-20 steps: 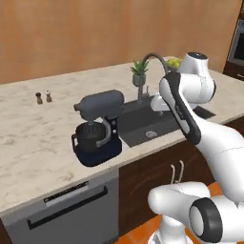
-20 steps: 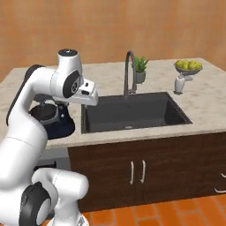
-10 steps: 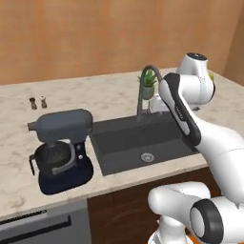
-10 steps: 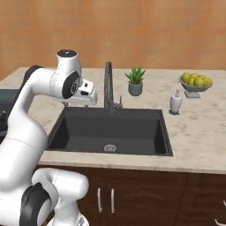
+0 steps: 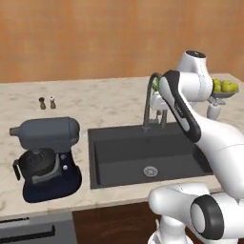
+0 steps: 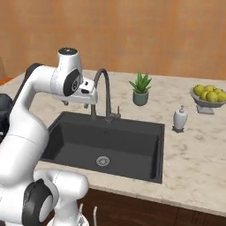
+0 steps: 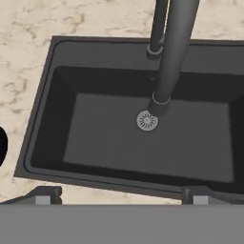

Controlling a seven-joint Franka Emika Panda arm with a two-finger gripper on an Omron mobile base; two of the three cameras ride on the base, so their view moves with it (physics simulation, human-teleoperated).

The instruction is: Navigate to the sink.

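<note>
We see our gripper (image 7: 121,194) with its jaws spread wide apart, holding and touching nothing. It hangs above the sink (image 7: 109,138), whose dark basin lies directly below with the faucet (image 7: 174,52) rising over the round drain (image 7: 147,120).

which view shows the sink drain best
The hand view: it looks straight down into the sink, so the drain sits near the picture's middle, though the faucet spout crosses right beside it. Both base views show the drain from a slant, smaller but unobstructed.
</note>
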